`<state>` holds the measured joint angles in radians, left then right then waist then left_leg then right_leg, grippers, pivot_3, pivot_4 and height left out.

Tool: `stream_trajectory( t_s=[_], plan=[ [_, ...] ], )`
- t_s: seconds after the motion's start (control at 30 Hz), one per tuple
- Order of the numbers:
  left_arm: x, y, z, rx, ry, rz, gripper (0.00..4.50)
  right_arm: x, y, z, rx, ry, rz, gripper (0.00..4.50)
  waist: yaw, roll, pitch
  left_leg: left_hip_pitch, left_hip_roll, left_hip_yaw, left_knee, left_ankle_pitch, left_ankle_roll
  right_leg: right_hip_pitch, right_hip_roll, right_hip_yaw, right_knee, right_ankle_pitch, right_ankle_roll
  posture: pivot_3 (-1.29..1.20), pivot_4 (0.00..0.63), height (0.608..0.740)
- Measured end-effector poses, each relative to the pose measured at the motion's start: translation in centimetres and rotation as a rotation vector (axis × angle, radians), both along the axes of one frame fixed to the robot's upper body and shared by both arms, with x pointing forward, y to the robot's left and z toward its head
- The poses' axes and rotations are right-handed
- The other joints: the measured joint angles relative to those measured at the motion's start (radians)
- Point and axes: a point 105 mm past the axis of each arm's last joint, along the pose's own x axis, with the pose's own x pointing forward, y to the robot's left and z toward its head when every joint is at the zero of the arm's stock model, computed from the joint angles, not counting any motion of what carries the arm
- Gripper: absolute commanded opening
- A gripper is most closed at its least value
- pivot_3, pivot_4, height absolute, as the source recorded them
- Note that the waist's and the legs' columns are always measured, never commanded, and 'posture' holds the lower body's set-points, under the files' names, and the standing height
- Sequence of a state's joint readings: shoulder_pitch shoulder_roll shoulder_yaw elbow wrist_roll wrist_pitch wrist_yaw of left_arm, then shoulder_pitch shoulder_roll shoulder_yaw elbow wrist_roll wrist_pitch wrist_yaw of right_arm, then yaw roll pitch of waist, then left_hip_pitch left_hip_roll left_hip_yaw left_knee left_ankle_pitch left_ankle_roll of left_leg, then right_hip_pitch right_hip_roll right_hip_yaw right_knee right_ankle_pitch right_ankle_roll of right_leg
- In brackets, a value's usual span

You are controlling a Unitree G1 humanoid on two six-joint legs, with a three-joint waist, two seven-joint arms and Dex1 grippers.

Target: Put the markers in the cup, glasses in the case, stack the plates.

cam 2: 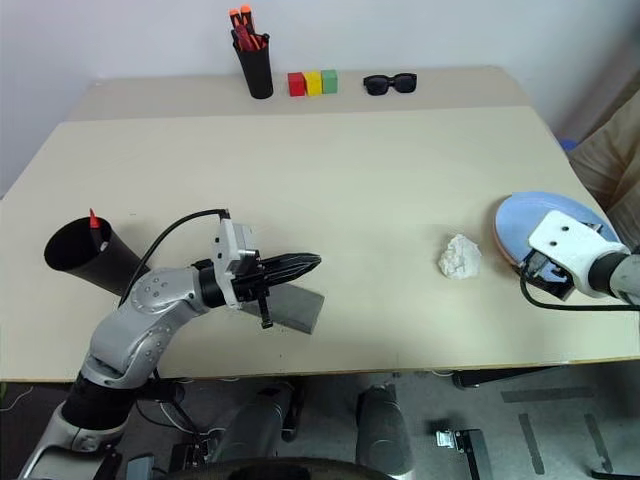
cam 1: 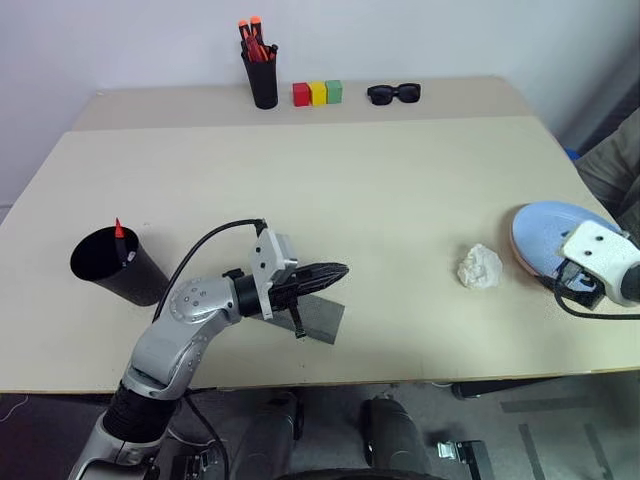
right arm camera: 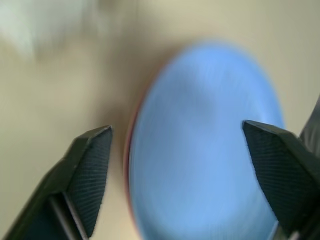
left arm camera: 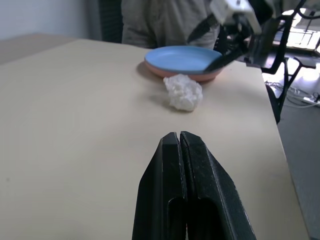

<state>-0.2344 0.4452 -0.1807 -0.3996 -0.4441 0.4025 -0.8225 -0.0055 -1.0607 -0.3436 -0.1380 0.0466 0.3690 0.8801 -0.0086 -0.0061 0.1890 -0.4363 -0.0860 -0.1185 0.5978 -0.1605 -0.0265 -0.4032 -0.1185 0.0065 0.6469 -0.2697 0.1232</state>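
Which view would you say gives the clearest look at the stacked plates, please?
The left wrist view: the blue plate rests on the pink plate, both rims sharp. Head views show them partly behind the right arm; the right wrist view is blurred.

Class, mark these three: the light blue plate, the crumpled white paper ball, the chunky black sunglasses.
Light blue round plate point(left arm camera: 182, 58): left wrist view, inner surface.
Crumpled white paper ball point(cam 1: 480, 267): left eye view, middle.
Chunky black sunglasses point(cam 1: 393, 93): left eye view, bridge.

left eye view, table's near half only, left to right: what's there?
Black cup with a red-tipped marker in it → left gripper, shut, over the grey case → crumpled white wad → blue plate → right gripper.
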Motion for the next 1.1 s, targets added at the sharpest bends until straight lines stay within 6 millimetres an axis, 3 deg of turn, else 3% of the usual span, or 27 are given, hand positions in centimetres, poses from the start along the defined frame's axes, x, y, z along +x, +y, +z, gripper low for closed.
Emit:
stream_trajectory(
  t_s=[0.2, 0.37, 0.47, 0.67, 0.7, 0.8, 0.9, 1.0, 1.07, 1.1],
  plan=[
    [0.3, -0.2, 0.0, -0.01, -0.002, 0.027, 0.0, -0.4, 4.6, -1.4, 0.232, 0.061, 0.103, 3.95, 0.013, -0.001, 0.0, 0.0, 0.0, -0.001, 0.001, -0.001, 0.001, 0.0, 0.0, 0.0, -0.001, 0.0, 0.0, 0.0, 0.15, 0.74],
    [0.3, -0.4, 0.2, -0.022, -0.008, 0.041, 0.0, -0.1, 5.0, -4.4, 0.228, 0.125, 0.071, 3.95, 0.021, -0.002, 0.0, 0.0, 0.0, 0.0, 0.001, -0.001, 0.001, 0.0, 0.0, 0.002, -0.002, 0.0, 0.0, 0.0, 0.15, 0.74],
    [0.0, -0.5, 0.6, -0.028, -0.027, 0.046, 0.0, 0.0, 4.6, -5.6, 0.223, 0.15, 0.043, 3.09, 0.022, -0.001, 0.0, 0.0, 0.0, 0.0, 0.001, -0.001, 0.001, 0.0, 0.0, 0.002, -0.002, 0.0, 0.0, 0.0, 0.15, 0.74],
    [-0.1, -0.7, 0.6, -0.024, -0.019, 0.048, 0.0, 0.1, 4.2, -5.5, 0.191, 0.127, 0.051, 0.13, 0.021, -0.001, 0.0, 0.0, 0.0, 0.001, 0.001, -0.001, 0.001, 0.0, 0.0, 0.002, -0.002, 0.0, 0.0, 0.0, 0.15, 0.74],
    [-0.2, -0.7, 0.6, -0.023, -0.018, 0.046, 0.0, 0.1, 4.2, -5.4, 0.185, 0.123, 0.053, 0.02, 0.021, -0.001, 0.0, 0.0, 0.0, 0.001, 0.001, -0.001, 0.001, 0.0, 0.0, 0.002, -0.002, 0.0, 0.0, 0.0, 0.15, 0.74],
    [-0.1, -0.8, 0.7, -0.022, -0.021, 0.038, 0.0, 0.3, 3.4, -4.4, 0.159, 0.076, 0.025, 0.02, 0.021, -0.001, 0.0, 0.0, 0.0, 0.001, 0.001, -0.001, 0.001, 0.0, 0.0, 0.003, -0.002, 0.0, 0.0, 0.0, 0.15, 0.74],
    [0.1, -0.7, 0.5, -0.019, -0.015, 0.039, 0.0, 1.1, 2.1, -1.6, 0.127, -0.019, -0.024, 0.02, 0.019, -0.001, 0.0, 0.0, 0.0, 0.001, 0.001, -0.001, 0.001, 0.0, 0.0, 0.003, -0.001, 0.0, 0.0, 0.0, 0.15, 0.74],
    [0.1, -0.2, 0.5, -0.017, -0.018, 0.048, 0.0, 2.0, -0.5, 1.7, 0.038, -0.133, -0.119, 0.02, 0.021, -0.001, 0.0, 0.0, 0.0, 0.002, 0.001, -0.001, 0.001, 0.0, 0.0, 0.003, -0.002, 0.0, 0.0, 0.0, 0.15, 0.74],
    [0.0, 0.5, 0.0, -0.003, -0.004, 0.059, 0.0, 2.3, -3.0, 2.4, -0.025, -0.162, -0.225, 0.02, 0.021, -0.001, 0.0, 0.0, 0.0, 0.003, 0.001, -0.001, 0.001, 0.0, 0.0, 0.003, -0.002, 0.0, 0.0, 0.0, 0.15, 0.74],
    [-0.2, 1.0, -0.3, 0.001, 0.013, 0.062, 0.0, 2.3, -4.1, 2.1, -0.042, -0.154, -0.268, 0.42, 0.021, -0.001, 0.0, 0.0, 0.0, 0.003, 0.0, -0.001, 0.002, 0.0, 0.0, 0.003, -0.002, 0.0, 0.0, 0.0, 0.15, 0.74]
  ],
)
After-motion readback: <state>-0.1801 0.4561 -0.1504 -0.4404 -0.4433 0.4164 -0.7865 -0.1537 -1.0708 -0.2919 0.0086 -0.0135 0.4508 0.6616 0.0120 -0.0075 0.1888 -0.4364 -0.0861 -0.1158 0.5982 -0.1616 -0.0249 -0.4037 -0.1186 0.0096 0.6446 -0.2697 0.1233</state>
